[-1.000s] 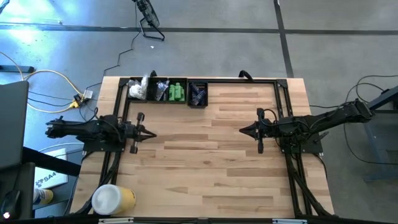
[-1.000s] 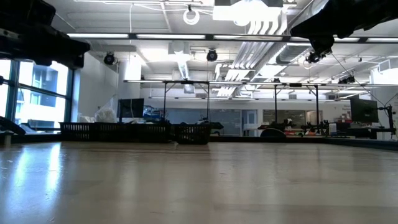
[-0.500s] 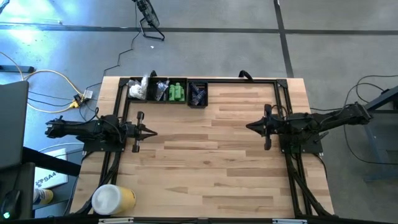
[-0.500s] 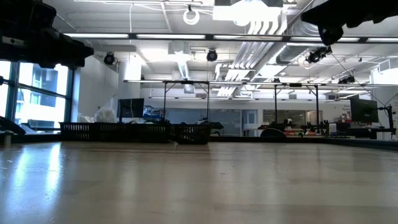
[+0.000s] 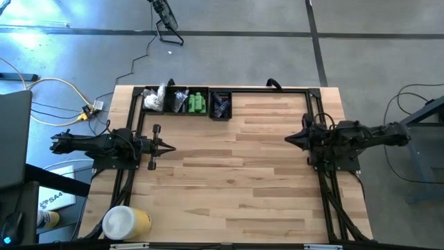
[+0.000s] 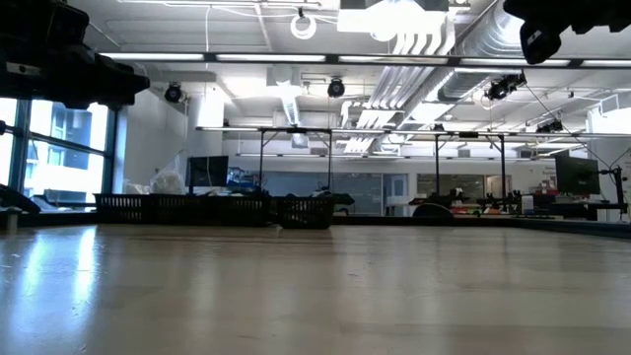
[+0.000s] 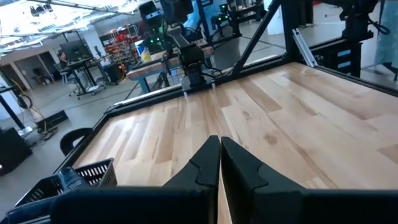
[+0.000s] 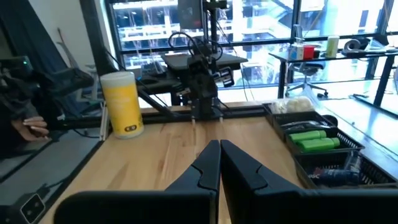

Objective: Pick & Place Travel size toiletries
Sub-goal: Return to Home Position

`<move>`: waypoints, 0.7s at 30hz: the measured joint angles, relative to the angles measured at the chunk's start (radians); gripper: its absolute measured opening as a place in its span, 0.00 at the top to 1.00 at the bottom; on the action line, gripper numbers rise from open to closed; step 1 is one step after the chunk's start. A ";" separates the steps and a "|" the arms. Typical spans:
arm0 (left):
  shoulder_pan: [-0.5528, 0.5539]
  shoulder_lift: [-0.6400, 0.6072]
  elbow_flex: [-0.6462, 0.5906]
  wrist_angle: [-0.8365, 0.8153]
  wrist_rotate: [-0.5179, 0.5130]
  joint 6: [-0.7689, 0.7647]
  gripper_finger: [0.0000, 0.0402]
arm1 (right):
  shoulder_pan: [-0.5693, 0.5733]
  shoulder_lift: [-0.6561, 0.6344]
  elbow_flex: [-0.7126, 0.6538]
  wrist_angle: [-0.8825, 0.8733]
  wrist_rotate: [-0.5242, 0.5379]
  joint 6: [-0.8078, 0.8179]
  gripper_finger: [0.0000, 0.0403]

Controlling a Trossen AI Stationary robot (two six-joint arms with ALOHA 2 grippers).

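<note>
- High view: the right gripper [image 5: 288, 139] has drawn back over the last second, away from the row of black bins [image 5: 186, 102] and toward its own base. The left gripper [image 5: 171, 148] has not shifted; it is parked just below the bins' left end.
- High view, contents: green bottles [image 5: 197, 103], white packets [image 5: 154, 99] and dark sachets [image 5: 220, 105] all lie inside the bins. No small item shows on the bare table [image 5: 236, 187]. The white-and-yellow cylinder [image 5: 126, 223] lies well clear of the bins, at the near corner.
- Judgement: sorting looks complete and the retreat reads as a return to rest, not a new pick.
- Low view: the bins stand at the far edge. The right arm [image 6: 552, 20] sits high and well off to their right, its fingers not shown here.
- Left wrist view: the left gripper's fingers are pressed together, tips meeting, nothing between them.
- Right wrist view: the right gripper's fingers are likewise clenched and empty, clear of the bins and the bottles inside.
</note>
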 joint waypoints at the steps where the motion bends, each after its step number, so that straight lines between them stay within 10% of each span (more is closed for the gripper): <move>1: 0.000 0.000 0.000 0.000 0.000 0.000 0.97 | -0.012 -0.007 0.000 -0.005 -0.014 0.000 0.99; 21: 0.000 0.000 -0.001 -0.001 -0.002 -0.004 0.97 | -0.166 -0.197 0.000 -0.180 -0.117 0.025 0.99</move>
